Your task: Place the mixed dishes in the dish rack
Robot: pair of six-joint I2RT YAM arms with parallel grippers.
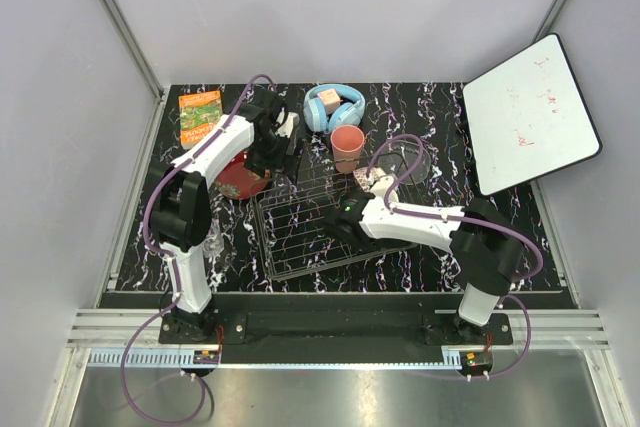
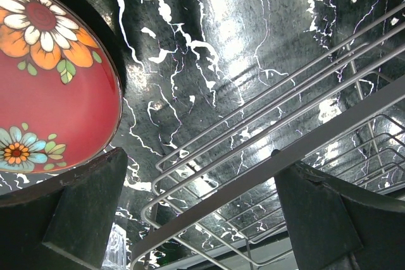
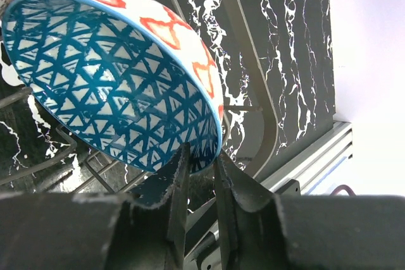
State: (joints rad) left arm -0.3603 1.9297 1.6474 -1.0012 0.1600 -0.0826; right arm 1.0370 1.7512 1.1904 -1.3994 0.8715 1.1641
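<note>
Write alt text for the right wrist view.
A blue-patterned bowl with a red-and-white outside tilts steeply over the wire dish rack, its lower rim between the narrowly parted fingertips of the right pincer. Black marbled table beyond.

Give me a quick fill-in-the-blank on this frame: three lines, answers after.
1. The right gripper is parted around the rim of a bowl patterned ___ inside.
2. The left gripper is wide ___ over the dish rack edge.
3. The salmon-pink cup stands next to the light-blue ___.
Answers: blue; open; headphones.
</note>
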